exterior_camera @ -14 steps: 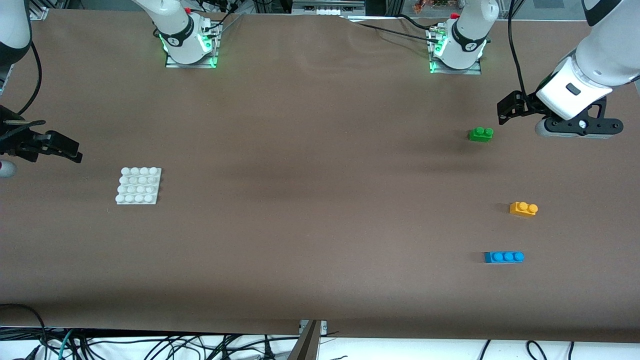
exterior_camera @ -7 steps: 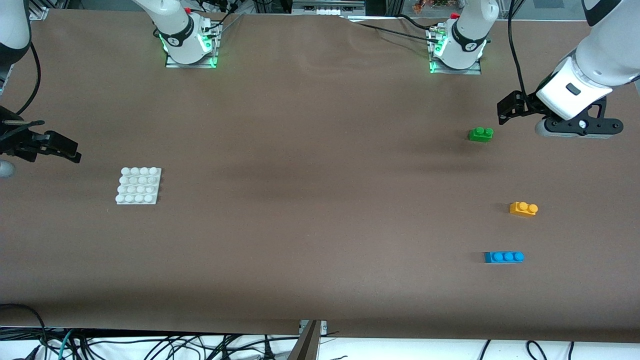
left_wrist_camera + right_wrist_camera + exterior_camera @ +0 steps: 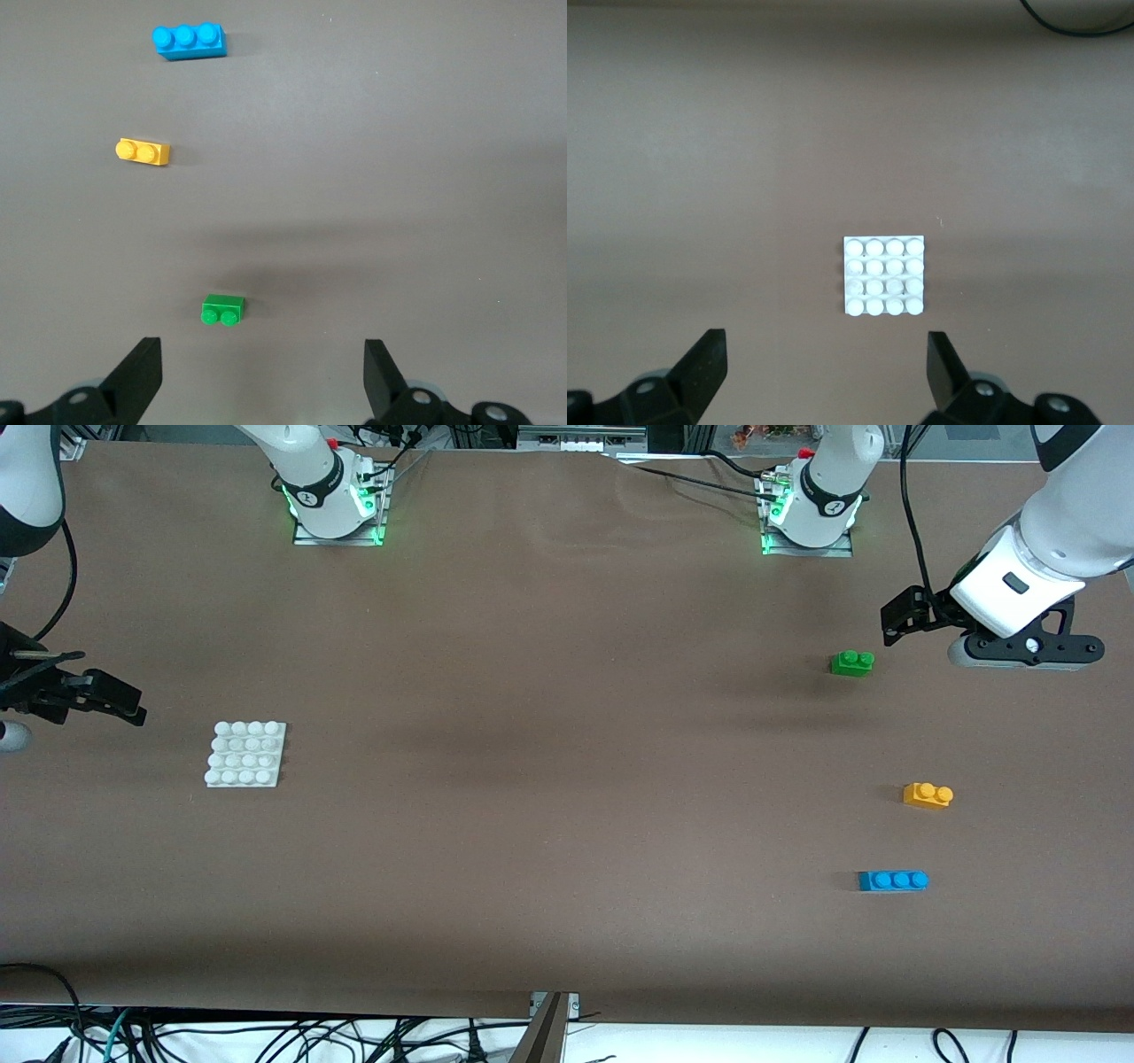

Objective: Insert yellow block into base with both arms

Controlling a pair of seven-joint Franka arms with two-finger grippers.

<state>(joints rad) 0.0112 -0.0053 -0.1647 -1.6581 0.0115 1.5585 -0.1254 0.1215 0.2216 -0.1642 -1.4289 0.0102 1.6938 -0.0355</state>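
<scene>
The yellow block [image 3: 928, 794] [image 3: 143, 152] lies on the table toward the left arm's end, studs up, untouched. The white studded base [image 3: 246, 754] [image 3: 884, 275] lies flat toward the right arm's end. My left gripper [image 3: 890, 624] [image 3: 263, 376] hangs open and empty over the table beside the green brick, well apart from the yellow block. At the right arm's end my right gripper [image 3: 133, 707] [image 3: 824, 376] is open and empty, hovering beside the base without touching it.
A green two-stud brick [image 3: 852, 662] [image 3: 223, 310] lies farther from the front camera than the yellow block. A blue three-stud brick [image 3: 893, 880] [image 3: 189, 41] lies nearer to it. Brown cloth covers the table [image 3: 549, 779].
The right gripper has shifted slightly beside the base. The left arm and all bricks have stayed where they were.
</scene>
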